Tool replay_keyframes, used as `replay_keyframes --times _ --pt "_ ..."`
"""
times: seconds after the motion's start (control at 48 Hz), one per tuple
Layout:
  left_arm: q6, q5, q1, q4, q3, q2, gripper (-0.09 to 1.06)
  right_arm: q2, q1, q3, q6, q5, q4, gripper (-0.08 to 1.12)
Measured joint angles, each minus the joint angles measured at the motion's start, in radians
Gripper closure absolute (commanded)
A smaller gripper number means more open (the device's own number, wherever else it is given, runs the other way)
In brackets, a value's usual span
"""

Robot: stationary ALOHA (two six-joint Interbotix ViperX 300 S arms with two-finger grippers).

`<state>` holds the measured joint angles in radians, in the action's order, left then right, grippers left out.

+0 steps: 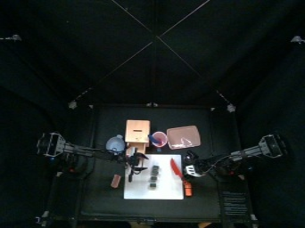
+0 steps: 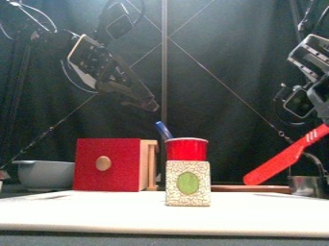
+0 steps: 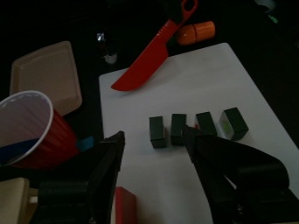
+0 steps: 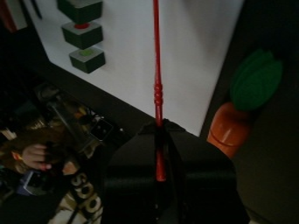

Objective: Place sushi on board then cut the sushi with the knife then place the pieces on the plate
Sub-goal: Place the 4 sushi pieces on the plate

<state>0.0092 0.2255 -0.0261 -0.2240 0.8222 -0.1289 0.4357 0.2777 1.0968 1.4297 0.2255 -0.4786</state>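
The sushi roll lies on the white cutting board (image 1: 161, 189) as several separate dark green blocks (image 1: 152, 174) in a row; in the left wrist view the blocks (image 3: 193, 126) stand slightly apart. In the front view the nearest block (image 2: 188, 183) shows its pale end. My right gripper (image 1: 191, 166) is shut on the red knife (image 2: 286, 159), held in the air to the right of the row with its blade (image 3: 149, 61) over the board. My left gripper (image 3: 158, 150) hovers open above the row's left side, holding nothing.
Behind the board stand the red cup (image 1: 159, 138) with the blue knife (image 2: 164, 130), the pink tray (image 1: 183, 136), the wooden box (image 1: 137, 132) and the blue-grey bowl (image 1: 116, 142). An orange and green toy (image 4: 239, 101) lies off the board's right edge.
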Motion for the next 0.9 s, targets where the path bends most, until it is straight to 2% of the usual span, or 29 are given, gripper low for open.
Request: replay_keyframes --times 0.167,0.375,0.792,0.896 --pt "0.0 0.034 0.005 -0.021 0.009 0.0 0.08 -0.044 0.035 -0.032 0.164 0.0 0.077 0.59" --pt "0.0 0.058 0.009 -0.031 0.025 0.0 0.08 -0.052 0.038 -0.046 0.19 0.008 0.138 0.44" --pt "0.0 0.058 0.011 -0.031 0.023 -0.006 0.08 -0.048 0.044 -0.048 0.179 0.061 0.236 0.41" --pt "0.0 0.06 0.017 -0.032 0.025 -0.006 0.08 -0.023 0.038 -0.072 0.169 0.064 0.33 0.41"
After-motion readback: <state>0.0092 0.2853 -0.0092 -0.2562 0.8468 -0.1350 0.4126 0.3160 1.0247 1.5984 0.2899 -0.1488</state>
